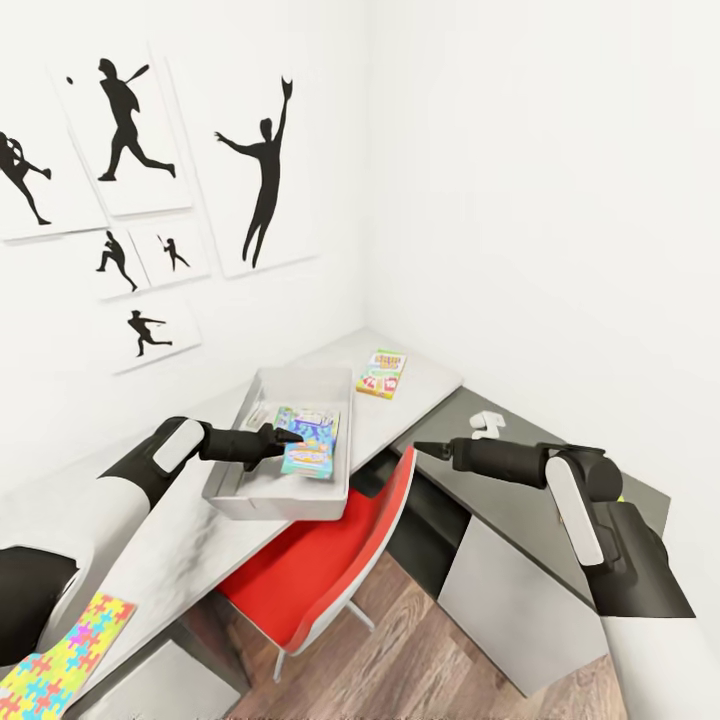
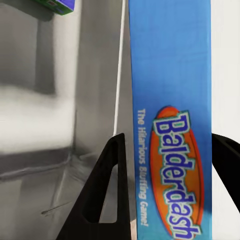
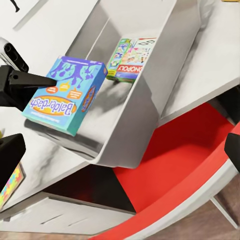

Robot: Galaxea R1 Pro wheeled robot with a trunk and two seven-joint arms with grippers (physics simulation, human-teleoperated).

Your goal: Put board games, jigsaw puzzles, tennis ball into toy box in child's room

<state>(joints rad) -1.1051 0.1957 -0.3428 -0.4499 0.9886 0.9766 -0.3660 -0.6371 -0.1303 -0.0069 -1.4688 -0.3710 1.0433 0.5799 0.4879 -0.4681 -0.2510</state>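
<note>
**Second game going into the bin; several toys left out**

Midway, by the look of it. Left gripper (image 1: 288, 437) clamped on a blue Balderdash box (image 3: 64, 95), held over the near end of the toy box (image 1: 345, 470), above its floor, not yet let go. In the left wrist view, fingers (image 2: 107, 190) either side of the box's narrow edge.

Inside the bin: one game (image 3: 131, 59) lying flat at the far end. Nothing else made out in there; floor partly hidden by the blue box.

Still outside: a third game (image 1: 382, 372) flat on the pale desk (image 1: 190, 545), beyond the bin toward the far corner. One puzzle (image 1: 62, 650) at the near edge of the desk, well apart from the bin. Second puzzle and tennis ball not identified; a small white object (image 1: 486, 423) on the dark top, too small to name.

Right gripper (image 1: 422, 449) out over the gap between the two desktops, holding nothing; fingers wide apart. Red chair (image 1: 330, 560) tucked under the bin's edge.
</note>
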